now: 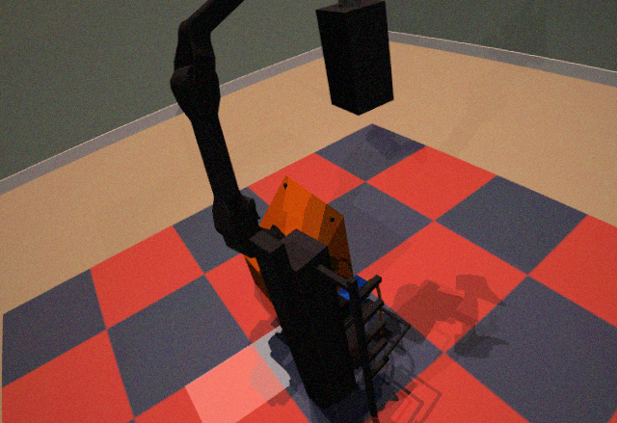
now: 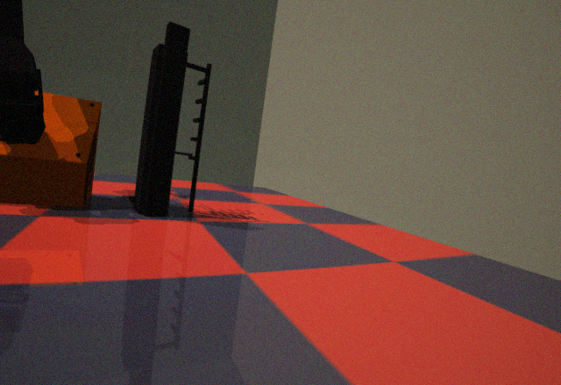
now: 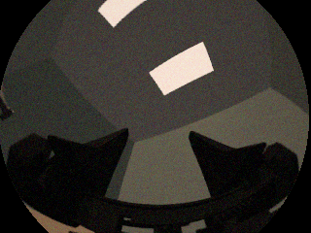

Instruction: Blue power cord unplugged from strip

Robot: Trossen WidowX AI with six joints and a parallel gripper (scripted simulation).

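Item: gripper (image 3: 157, 146), fingers wide apart, holding nothing, aimed up at ceiling, far from work. Blue plug (image 1: 355, 286) low beside tall black strip (image 1: 308, 308), mostly hidden by rack (image 1: 371, 319). Risk, my est.: descent w/ poor view clips rack or knocks strip

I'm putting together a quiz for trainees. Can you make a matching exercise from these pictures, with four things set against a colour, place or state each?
Things:
1. gripper
2. arm's base block
3. blue plug
4. floor

Descriptions:
A. red and grey checks
B. open, nothing between the fingers
C. orange
D. tucked against the tall black power strip

Pairs: 1-B; 2-C; 3-D; 4-A
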